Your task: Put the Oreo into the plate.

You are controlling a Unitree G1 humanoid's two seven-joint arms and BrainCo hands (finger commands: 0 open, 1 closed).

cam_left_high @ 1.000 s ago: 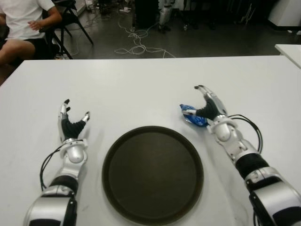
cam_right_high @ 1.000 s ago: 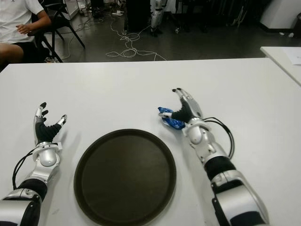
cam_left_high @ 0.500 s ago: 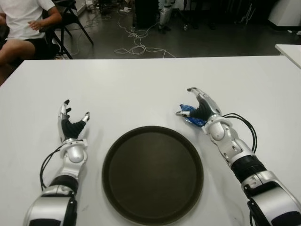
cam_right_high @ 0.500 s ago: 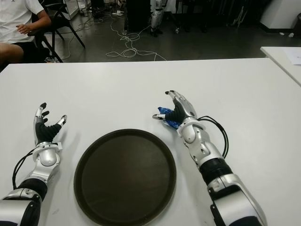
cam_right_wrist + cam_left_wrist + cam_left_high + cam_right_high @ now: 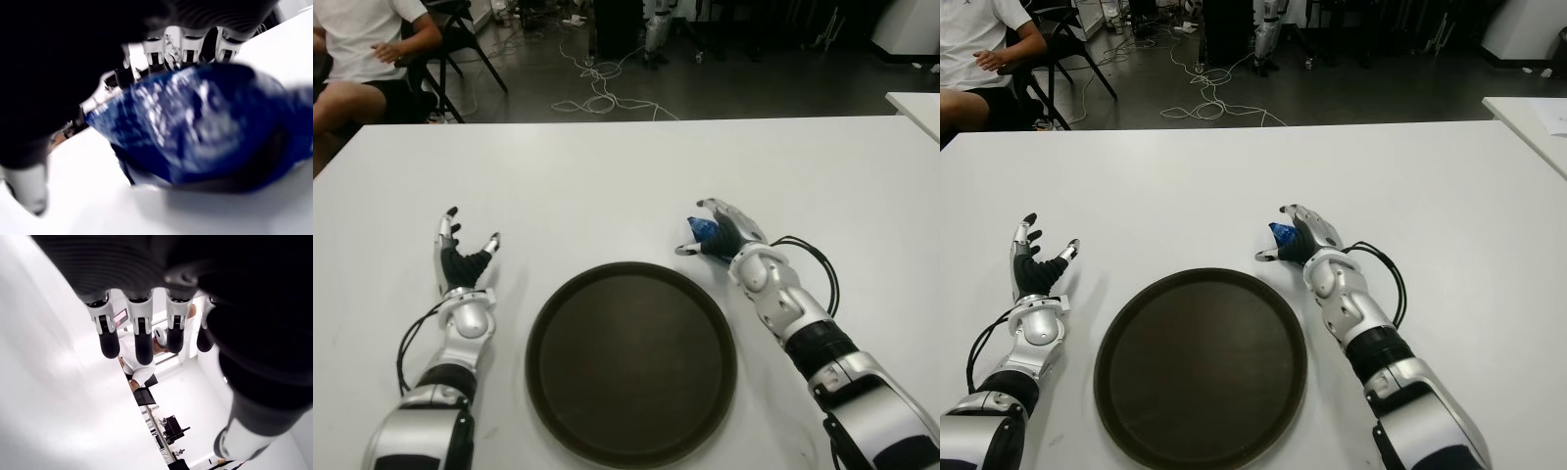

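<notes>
Blue Oreo pack sits on the table just beyond the plate, under the right hand, fingers curling over it. It should close firmly before lifting. Left hand shows left of the plate, fingers spread, empty.

My right hand covers most of the Oreo; only a blue corner of the packet shows from my head. My wrist view shows the packet blurred, its print unreadable, my palm a dark mass. The seated person is cut off by the edge.
</notes>
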